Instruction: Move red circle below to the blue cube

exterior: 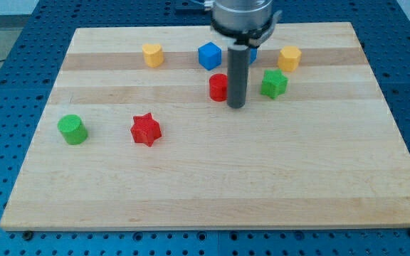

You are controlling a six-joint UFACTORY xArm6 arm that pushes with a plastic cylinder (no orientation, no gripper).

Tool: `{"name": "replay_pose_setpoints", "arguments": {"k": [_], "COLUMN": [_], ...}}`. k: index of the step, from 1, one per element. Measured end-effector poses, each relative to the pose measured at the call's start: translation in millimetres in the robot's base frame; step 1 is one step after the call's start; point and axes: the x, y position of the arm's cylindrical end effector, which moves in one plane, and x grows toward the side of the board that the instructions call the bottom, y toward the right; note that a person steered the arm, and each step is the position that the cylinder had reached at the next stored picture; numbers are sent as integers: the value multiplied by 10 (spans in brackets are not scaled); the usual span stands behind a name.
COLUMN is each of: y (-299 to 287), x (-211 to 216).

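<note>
While my tip (236, 107) sits just right of the red circle (218, 87), touching or nearly, no pincer exists, so no jaw state. Circle already sits below the blue cube (209, 55); a leftward shove risks overshooting.

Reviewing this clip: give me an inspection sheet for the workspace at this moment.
Surface: wooden board, flat, on a blue perforated table.
Job's things: red circle sits just below the blue cube, apart from it.
Clutter: red star, green cylinder, green star, two yellow blocks; another blue block, mostly hidden behind the rod.
Grippers: none; my tip is beside the red circle, on the view's right.
Cables: a thin dark one at the upper left, beyond the table.
Surroundings: grey floor at the upper left, something red at the upper right edge.
</note>
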Motion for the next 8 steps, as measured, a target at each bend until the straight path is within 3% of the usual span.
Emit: {"name": "replay_pose_setpoints", "arguments": {"k": [1, 3, 5, 8], "y": [93, 601, 403, -118], "x": [-238, -274, -338, -54]}}
